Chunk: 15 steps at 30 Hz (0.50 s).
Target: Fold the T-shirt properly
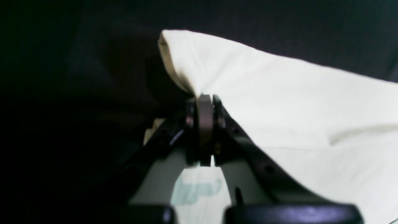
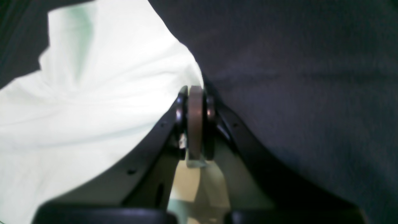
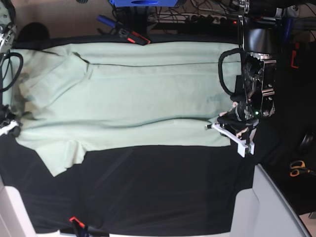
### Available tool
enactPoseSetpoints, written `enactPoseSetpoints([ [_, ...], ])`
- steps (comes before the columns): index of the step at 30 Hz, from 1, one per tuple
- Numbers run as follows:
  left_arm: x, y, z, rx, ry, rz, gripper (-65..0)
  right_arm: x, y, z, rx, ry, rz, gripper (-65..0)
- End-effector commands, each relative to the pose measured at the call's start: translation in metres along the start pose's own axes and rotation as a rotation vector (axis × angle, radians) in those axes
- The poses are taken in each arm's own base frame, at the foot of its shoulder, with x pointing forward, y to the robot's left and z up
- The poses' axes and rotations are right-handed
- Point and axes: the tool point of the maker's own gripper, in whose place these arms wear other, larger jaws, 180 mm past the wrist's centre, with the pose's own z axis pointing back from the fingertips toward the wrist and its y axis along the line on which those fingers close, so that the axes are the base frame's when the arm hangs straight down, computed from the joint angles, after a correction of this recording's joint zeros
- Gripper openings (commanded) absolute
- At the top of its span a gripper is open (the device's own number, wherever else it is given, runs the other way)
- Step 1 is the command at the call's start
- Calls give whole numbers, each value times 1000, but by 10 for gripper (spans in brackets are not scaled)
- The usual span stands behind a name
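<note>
Left wrist view: one left pincer (image 1: 205, 102), its two dark jaws pressed together on a bunched edge of the single T-shirt (image 1: 279, 102). The cloth rises to a folded peak just above and left of the jaw tips, then spreads away to the pincer's right as smooth, pale, matte fabric with one soft crease. A faint blue-green patch shows on the fabric below the jaws. Behind the shirt lies the black cloth (image 1: 295, 28) of the counter.

Right wrist view: one right pincer (image 2: 196, 102), likewise clamped shut on a pinch of the T-shirt (image 2: 93, 102). The fabric fans out to the pincer's left in long, shallow wrinkles, very pale with a mint tint. To the pincer's right is only the dark, finely woven black cloth (image 2: 295, 93).

Base view: the one T-shirt (image 3: 148, 98), pale mint and short-sleeved, lies stretched flat across the black cloth (image 3: 148, 192) between the two pincers. The left pincer (image 3: 236, 132) holds its edge at one end. At the other end, the right pincer (image 3: 9, 127) is barely in frame at the picture's border. One pair of scissors (image 3: 297, 169) with orange handles lies beyond the left pincer, off the counter.
</note>
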Motion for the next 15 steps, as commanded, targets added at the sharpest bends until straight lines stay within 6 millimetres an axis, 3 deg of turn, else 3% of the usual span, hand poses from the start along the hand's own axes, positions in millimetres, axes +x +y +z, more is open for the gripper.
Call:
enactPoseSetpoints([
  [1, 20, -1, 6, -8, -60, -12, -650, 26, -9, 7, -13, -65, 15, -650],
  [4, 20, 0, 13, -8, -75, -29, -650, 18, -11, 8, -18, -53, 12, -650],
  [10, 3, 10, 16, 10, -45, -40, -650, 16, -11, 8, -17, -44, 15, -643],
  [13, 4, 13, 17, 16, -46, -45, -621, 6, -11, 8, -20, 21, 10, -527],
  [15, 7, 16, 18, 22, -51, -51, -502, 3, -11, 8, -19, 43, 11, -415],
])
